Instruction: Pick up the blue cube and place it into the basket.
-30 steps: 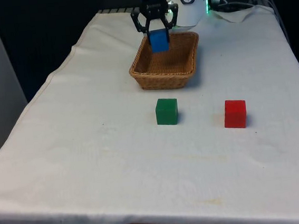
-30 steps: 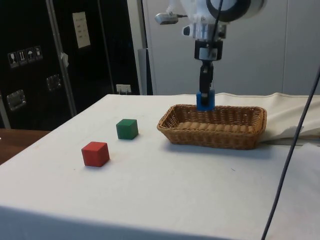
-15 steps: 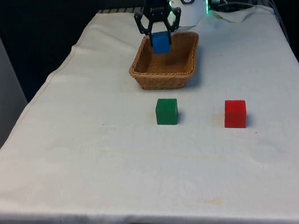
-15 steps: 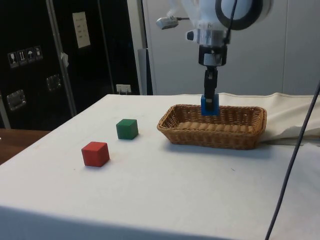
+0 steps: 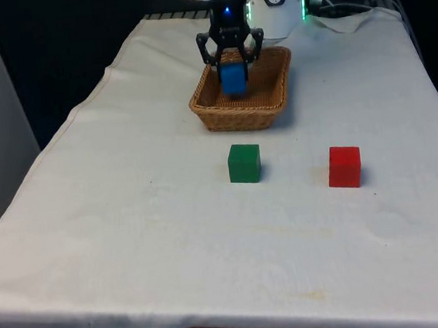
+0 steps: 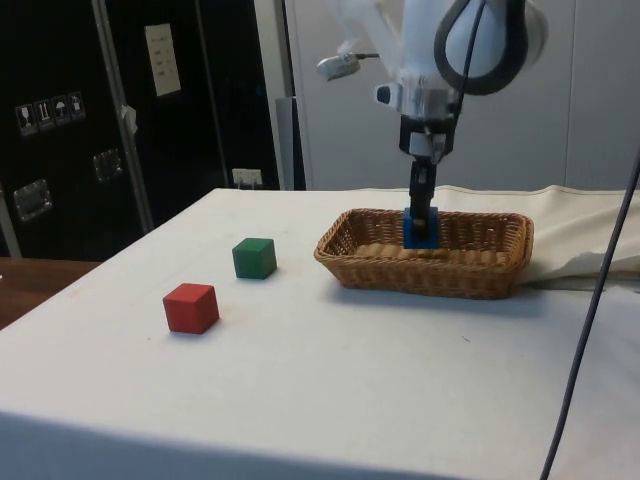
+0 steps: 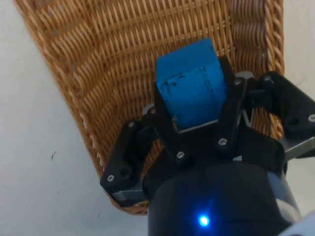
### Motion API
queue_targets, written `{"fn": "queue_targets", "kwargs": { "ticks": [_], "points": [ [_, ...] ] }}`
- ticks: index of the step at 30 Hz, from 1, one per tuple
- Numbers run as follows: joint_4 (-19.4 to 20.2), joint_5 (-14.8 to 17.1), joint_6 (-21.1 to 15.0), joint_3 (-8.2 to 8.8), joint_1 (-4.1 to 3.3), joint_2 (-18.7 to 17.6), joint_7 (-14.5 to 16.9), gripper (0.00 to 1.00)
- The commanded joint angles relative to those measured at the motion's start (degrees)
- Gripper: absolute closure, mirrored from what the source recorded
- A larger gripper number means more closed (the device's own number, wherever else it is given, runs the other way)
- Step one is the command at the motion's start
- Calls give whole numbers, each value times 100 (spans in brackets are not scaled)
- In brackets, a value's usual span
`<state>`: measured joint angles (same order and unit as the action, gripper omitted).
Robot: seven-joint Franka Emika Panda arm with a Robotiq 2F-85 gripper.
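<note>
— Moved since a second ago?
— Lower now. Tool [image 5: 231, 68] down inside the basket [image 5: 226, 118], fingers clamped on the cube [image 5: 232, 78]; was above the rim before.
— Cube's place?
— Between the fingers, within the basket walls in the side view [image 6: 421, 227], close over the weave. Cannot tell whether touching the bottom.
— Anything else changed?
— No. Green block [image 5: 244, 163] and red block [image 5: 344, 167] same spots on the surface [image 5: 133, 234], well apart from the basket.
</note>
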<state>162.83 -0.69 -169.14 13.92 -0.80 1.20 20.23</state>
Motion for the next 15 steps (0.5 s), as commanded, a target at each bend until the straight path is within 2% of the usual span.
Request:
{"fn": "queue_targets", "kwargs": {
  "ticks": [1,2,3,6,15],
  "points": [
    [23,-97,-223,17,29,-103,-69,100],
    [11,0,-63,0,0,-34,0,100],
    [34,-92,-286,23,23,-132,-63,100],
    [86,-63,-487,11,0,-183,-57,100],
    [103,-11,-504,-40,-23,-201,-57,100]
  ]
}}
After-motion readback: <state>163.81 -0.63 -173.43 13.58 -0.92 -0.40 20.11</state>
